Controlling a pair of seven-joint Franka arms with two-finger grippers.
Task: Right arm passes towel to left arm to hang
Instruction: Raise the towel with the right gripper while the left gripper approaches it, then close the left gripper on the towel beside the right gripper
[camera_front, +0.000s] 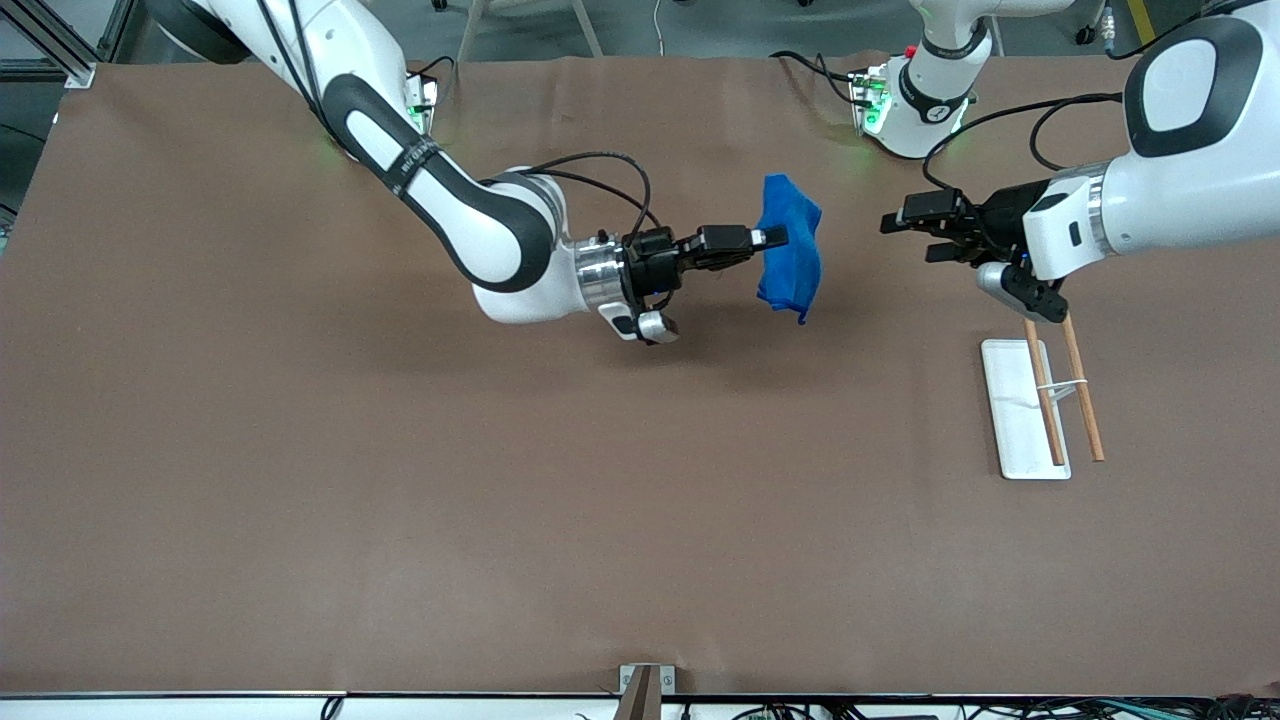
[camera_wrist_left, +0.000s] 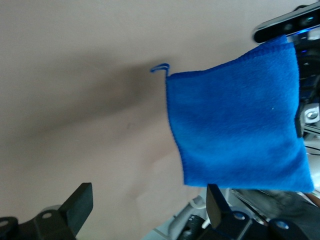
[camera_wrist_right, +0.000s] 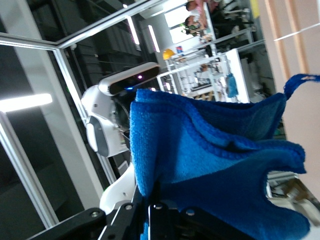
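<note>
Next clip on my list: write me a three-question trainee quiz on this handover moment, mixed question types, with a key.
1. True or false: the right gripper is shut on the towel and holds it in the air above the table.
2. Multiple choice: the left gripper is (A) gripping the towel, (B) open and apart from the towel, (C) resting on the rack.
3. Fill in: the rack lies toward the ___ arm's end of the table, nearer the front camera than the left gripper's spot.

Key: 1 true; 2 B; 3 left.
</note>
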